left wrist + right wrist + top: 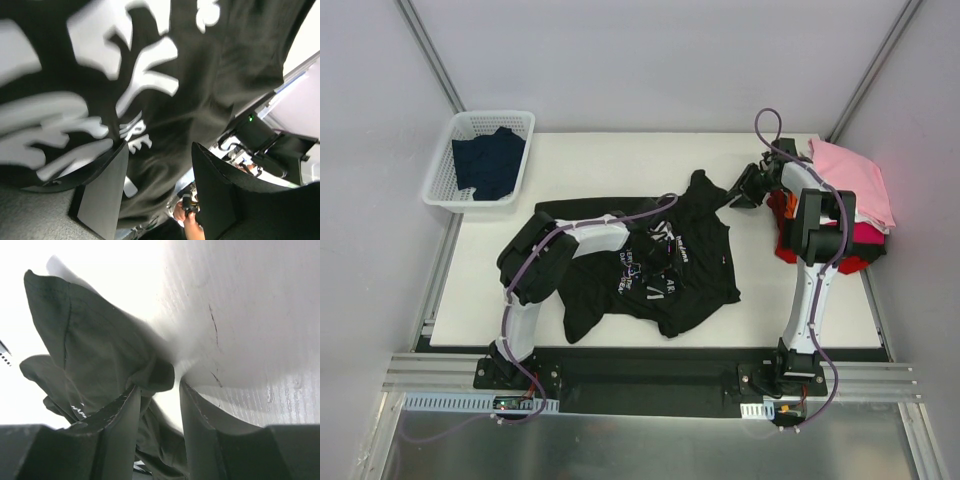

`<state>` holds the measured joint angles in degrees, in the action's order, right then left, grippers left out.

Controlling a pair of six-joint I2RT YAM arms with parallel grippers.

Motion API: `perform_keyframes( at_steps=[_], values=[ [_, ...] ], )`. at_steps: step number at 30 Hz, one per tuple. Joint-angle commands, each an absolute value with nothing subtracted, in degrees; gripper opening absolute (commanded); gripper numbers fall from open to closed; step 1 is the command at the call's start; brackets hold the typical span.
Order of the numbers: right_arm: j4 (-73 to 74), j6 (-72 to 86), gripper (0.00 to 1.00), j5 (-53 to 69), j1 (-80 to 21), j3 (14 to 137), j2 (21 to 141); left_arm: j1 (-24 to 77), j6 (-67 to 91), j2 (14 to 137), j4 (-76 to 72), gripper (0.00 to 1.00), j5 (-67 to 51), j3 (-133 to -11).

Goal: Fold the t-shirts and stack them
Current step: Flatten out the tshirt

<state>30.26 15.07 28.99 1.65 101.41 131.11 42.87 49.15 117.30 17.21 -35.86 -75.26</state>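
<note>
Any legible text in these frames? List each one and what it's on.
"RE": end of a small white word on the black t-shirt, left wrist view; the rest is not legible.
Large white print around it: too blurred to read.
Top view, same shirt's chest lettering: too small to read.
Right wrist view: tiny white print on the cloth, unreadable.
On the basket and stacked shirts: no text visible.
</note>
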Motion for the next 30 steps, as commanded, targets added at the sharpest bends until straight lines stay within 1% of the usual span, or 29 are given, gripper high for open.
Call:
perform_keyframes(
  at_steps=[1,4,5,8,9,10,14,30],
  values=[
    [27.60,16.52,0.40,28.64,1.67,102.22,132.63,44.12,50.80,112.41,15.12,0.54,-33.66,-72.25],
    [25.49,18.72,0.36,29.00,1.50,102.56,132.80,44.65,51.59,112.24,14.68,0.54,-33.05,-71.37],
    [25.23,18.98,0.27,28.74,1.41,103.26,133.15,44.91,51.77,112.15,14.68,0.53,-32.79,-71.28],
    [25.40,20.30,0.06,27.69,1.41,106.77,134.82,45.35,52.21,111.97,14.41,0.53,-32.43,-71.02],
    [25.75,20.56,0.03,27.34,1.41,107.66,135.69,45.70,52.29,111.97,14.41,0.54,-32.43,-71.02],
    [25.93,20.83,0.01,26.72,1.41,108.80,136.14,45.88,52.47,111.97,14.33,0.54,-32.43,-70.75],
    [26.19,21.97,0.01,26.02,1.41,113.37,137.63,46.41,52.73,111.53,14.24,0.54,-31.91,-69.79],
    [22.15,27.42,0.01,18.90,2.64,117.15,140.18,47.99,53.96,103.98,13.89,0.54,-29.71,-60.56]
  ],
)
